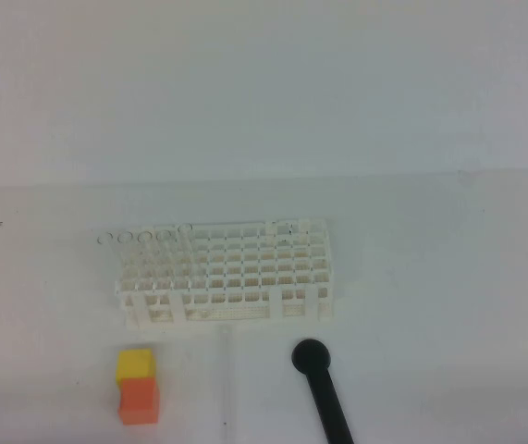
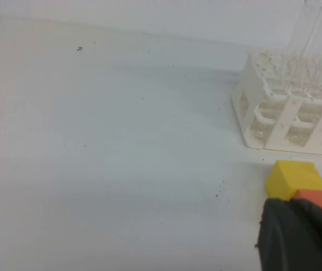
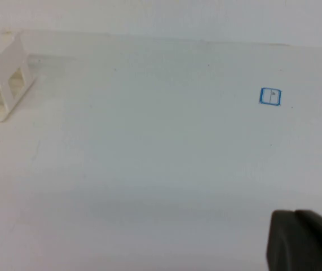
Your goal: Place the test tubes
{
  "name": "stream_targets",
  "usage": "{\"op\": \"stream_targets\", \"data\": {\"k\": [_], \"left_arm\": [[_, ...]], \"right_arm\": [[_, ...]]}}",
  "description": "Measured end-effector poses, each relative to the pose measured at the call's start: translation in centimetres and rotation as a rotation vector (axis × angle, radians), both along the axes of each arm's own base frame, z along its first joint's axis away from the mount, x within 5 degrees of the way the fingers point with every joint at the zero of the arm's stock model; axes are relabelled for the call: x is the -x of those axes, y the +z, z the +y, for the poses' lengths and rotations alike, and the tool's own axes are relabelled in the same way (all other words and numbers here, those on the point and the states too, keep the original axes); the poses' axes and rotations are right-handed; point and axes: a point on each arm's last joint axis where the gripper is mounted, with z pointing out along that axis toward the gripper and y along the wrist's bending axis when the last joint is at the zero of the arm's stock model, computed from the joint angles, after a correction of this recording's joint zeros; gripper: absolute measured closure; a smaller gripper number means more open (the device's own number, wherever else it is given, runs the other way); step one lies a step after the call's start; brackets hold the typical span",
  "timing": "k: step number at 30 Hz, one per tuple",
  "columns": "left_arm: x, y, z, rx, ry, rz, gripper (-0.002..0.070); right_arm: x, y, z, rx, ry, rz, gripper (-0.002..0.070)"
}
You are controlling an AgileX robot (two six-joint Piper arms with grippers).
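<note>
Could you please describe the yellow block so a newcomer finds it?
On the table stands a white test-tube rack, the right gripper beyond its right end, the left gripper well short of the rack, toward the robot. In front of the rack's left end sit two touching cubes: the yellow block is the one nearer the rack, not the orange block.

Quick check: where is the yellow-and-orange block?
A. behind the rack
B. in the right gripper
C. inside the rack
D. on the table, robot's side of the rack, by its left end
D: the block lies on the table in front of the left end of the rack. The left gripper is nearer the robot than the block. The right gripper is over the table, off to the right of the rack.
</note>
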Motion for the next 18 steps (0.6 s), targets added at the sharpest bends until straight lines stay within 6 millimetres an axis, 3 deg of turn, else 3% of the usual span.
{"op": "stream_targets", "data": {"k": [7,11,18], "left_arm": [[-0.1,0.2,0.2,-0.058,0.007,-0.028,0.0676],[-0.2,1.3,0.2,-0.033,0.022,-0.151,0.0676],[0.0,4.5,0.6,0.042,0.068,-0.502,0.0675]], "right_arm": [[0.0,0.0,0.0,0.007,0.0,0.0,0.0678],[-0.1,0.2,-0.1,0.008,-0.003,-0.022,0.0678],[-0.6,3.0,-0.4,-0.02,-0.045,-0.348,0.0678]]}}
